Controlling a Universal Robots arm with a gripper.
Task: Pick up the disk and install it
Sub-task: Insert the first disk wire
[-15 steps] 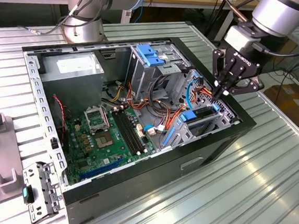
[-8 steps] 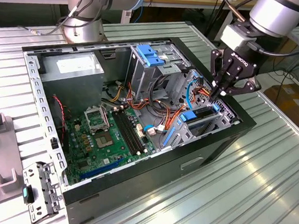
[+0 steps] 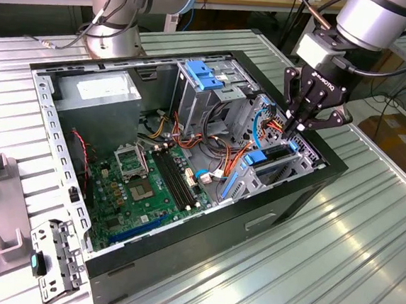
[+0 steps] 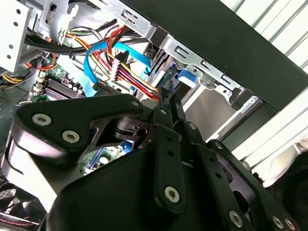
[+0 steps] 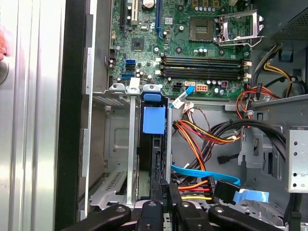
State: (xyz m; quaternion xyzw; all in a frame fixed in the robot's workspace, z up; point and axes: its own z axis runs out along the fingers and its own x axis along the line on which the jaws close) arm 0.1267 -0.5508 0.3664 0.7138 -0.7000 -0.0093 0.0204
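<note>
Because the disk (image 3: pixel 277 157) stands on edge in its slot at the corner of the computer case (image 3: pixel 314 186), the gripper (image 3: pixel 296 124) pinches its upper end, fingers clenched on it.

We see matt black metal on the gripper (image 3: pixel 300 121). Below its jaws, the disk (image 5: pixel 155 120) shows smooth blue plastic, between dull grey sheet-metal walls of the case (image 3: pixel 202 248); glossy cables (image 5: pixel 202 134) lie beside.
</note>
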